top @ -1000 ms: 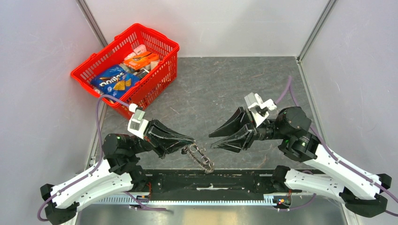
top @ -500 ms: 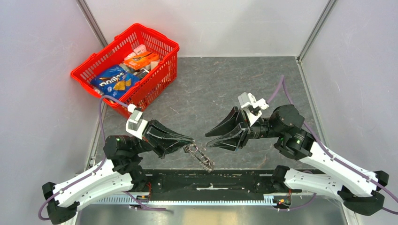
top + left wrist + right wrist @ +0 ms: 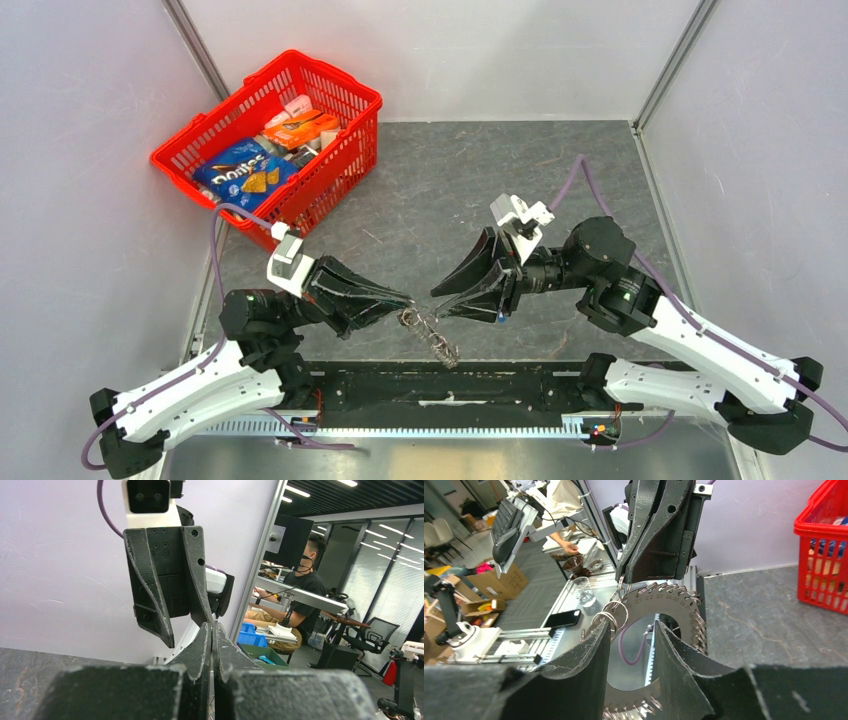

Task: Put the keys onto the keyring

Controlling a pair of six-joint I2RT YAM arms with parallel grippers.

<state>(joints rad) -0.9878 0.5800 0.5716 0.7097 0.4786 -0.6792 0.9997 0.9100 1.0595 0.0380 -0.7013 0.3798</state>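
The keys (image 3: 674, 605) hang in the air as a toothed wheel under the keyring (image 3: 613, 614), over the near edge of the tabletop (image 3: 560, 170). The right wrist view shows the numbers 21 to 25 stamped on them, while the top view shows only a small metal bunch. The left tool (image 3: 405, 300) is fully closed on the keyring. The right tool (image 3: 438, 304), about half open, holds nothing and is just beside the rings. The red basket (image 3: 355, 150) carries a Doritos bag (image 3: 243, 172).
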